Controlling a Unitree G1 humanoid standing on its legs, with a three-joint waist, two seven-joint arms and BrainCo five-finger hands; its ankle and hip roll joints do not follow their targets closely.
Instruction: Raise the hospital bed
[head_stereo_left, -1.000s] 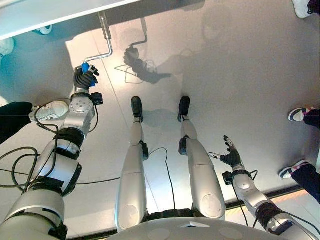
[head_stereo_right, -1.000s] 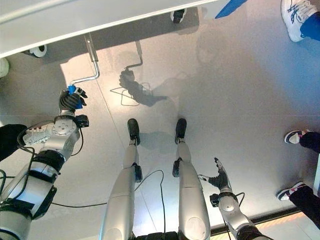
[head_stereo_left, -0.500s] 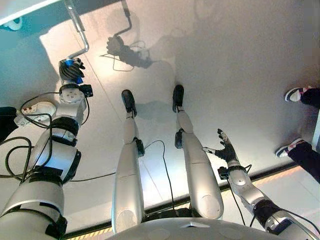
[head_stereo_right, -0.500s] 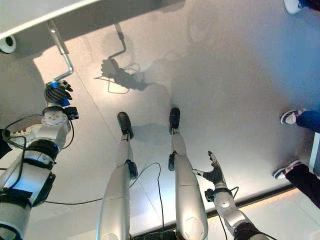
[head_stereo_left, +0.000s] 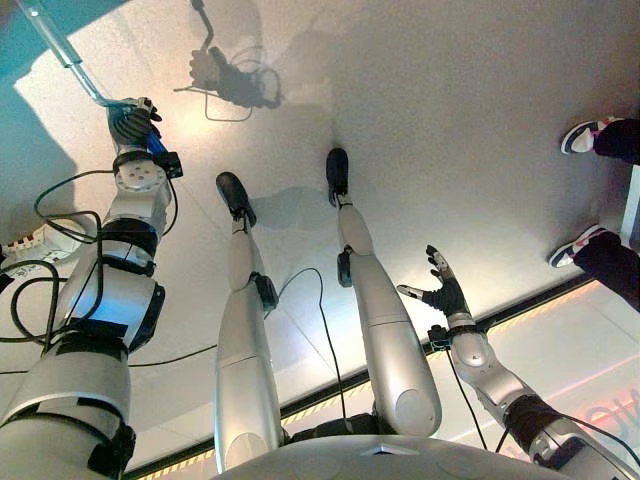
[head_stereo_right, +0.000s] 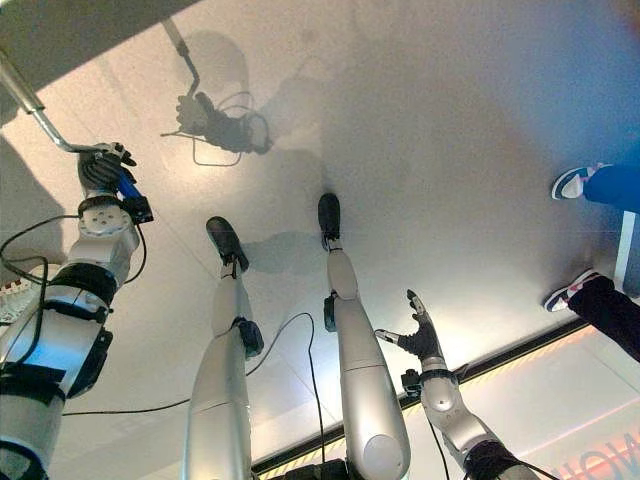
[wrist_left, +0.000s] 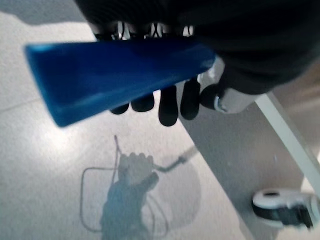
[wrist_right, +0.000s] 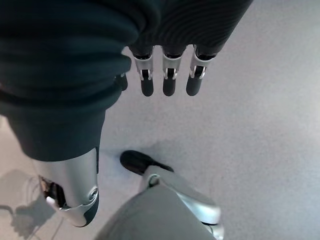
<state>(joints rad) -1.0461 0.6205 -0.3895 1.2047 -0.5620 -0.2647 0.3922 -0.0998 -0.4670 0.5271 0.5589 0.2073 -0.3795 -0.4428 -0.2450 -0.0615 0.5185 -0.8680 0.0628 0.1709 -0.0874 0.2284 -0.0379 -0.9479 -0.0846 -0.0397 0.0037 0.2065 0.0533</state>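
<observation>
Since a second ago the whole scene has slid up and to the left in the head views (the camera has tilted, so most of that shift is no move of the things), and the white bed frame that ran along the upper edge has gone out of sight. The left hand has kept its fingers curled round the crank's blue grip, but the grip has turned: it stood above the hand then, and now it pokes out beneath the hand toward the wrist.

The crank is a slim silver metal rod that runs down from the far left and bends sideways just before the left hand, where the blue grip begins. The grip is a smooth, bright blue bar, wider at its free end in the left wrist view. Past it in that view stand a white bed-frame edge and a caster wheel on the grey floor.

The right hand hangs well apart from the crank, low on the robot's right, its fingers straight and spread, touching nothing. A person's shoes stand on the floor beyond it.
</observation>
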